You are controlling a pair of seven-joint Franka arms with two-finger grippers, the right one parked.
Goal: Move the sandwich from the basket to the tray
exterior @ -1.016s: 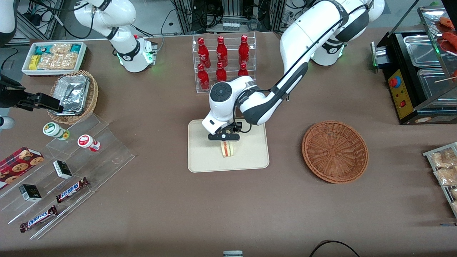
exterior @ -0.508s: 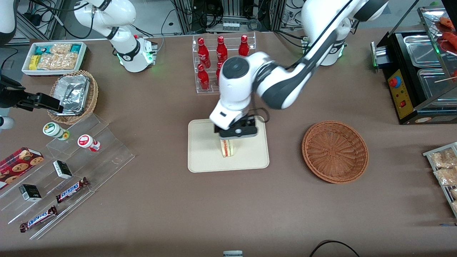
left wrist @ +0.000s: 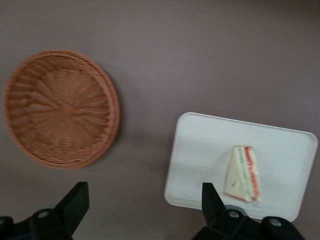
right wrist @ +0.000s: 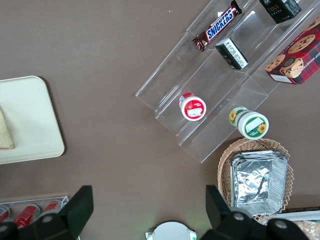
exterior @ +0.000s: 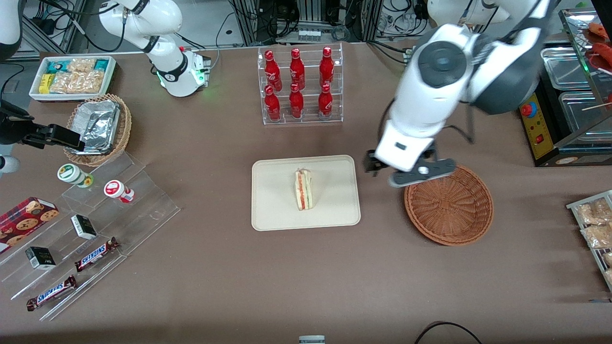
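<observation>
Sandwich [exterior: 304, 189] lies on tray [exterior: 272, 210], mid-table. Gripper [exterior: 415, 175] hangs above table btwn tray & basket [exterior: 449, 210], over basket's rim, well apart from sandwich, holding nothing.

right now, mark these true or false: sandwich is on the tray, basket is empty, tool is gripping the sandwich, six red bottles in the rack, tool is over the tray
1. The sandwich lies on the tray: true.
2. The basket holds nothing: true.
3. The tool grips the sandwich: false; it is open, holding nothing.
4. The clear rack holds six red bottles: true.
5. The tool hangs above the tray: false; it is up over the basket's rim, off the tray toward the working arm's end.
</observation>
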